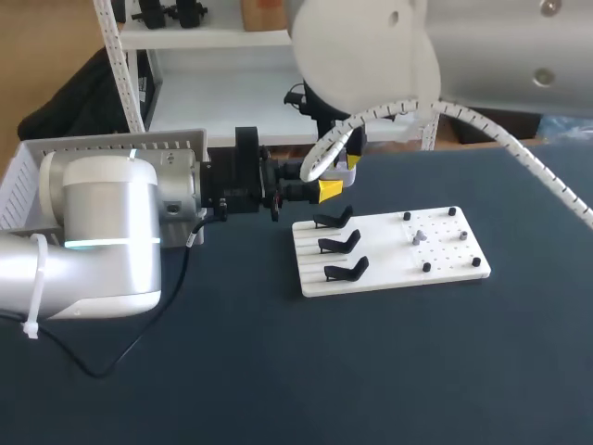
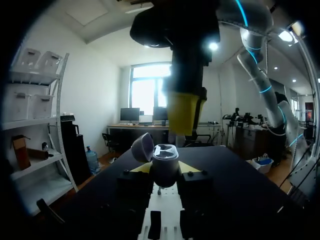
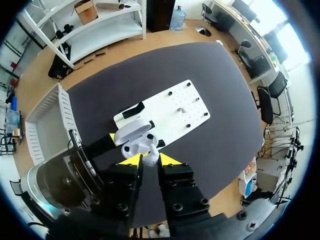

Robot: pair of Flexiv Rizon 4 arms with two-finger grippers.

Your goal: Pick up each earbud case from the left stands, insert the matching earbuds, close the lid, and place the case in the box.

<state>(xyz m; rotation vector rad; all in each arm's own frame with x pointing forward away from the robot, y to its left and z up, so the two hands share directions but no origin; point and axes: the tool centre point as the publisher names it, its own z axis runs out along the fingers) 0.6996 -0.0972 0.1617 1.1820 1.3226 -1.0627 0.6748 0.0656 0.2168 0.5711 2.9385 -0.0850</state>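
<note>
1. The left gripper [image 2: 164, 168] is clamped on the earbud case [image 3: 136, 142], one yellow tip on each side of the body. It's holding it up off the table, just past the far-left corner of the white board [image 1: 445, 269].
2. The case sits upright with its mouth facing up. The lid [image 2: 142, 146] is flipped open and leans off to one side, so it isn't blocking the opening.
3. The right gripper [image 3: 149, 160] hangs straight down over the case. The fingers are nearly together, pinching what looks like a small white earbud [image 3: 149, 156] between the tips.
4. This is the bit that matters: the bud is right over the open mouth, very close to the sockets. The right fingers point down the same line the case opens along. So I'd say the next move is basically a short straight push down, not a sideways reach.
5. I can't tell whether the bud is already touching its socket or sits a hair above it.
6. The right arm is obviously the one doing the insert. The left arm comes in level from the left and just acts as the vise.
7. My worry is that if the bud is a little off from its socket, it'll catch on the rim and tip the case in the left fingers.
8. The black stands [image 1: 339, 243] are on the left side of the board. The box [image 1: 111, 141] is off at the far left, well apart from all this.
</note>
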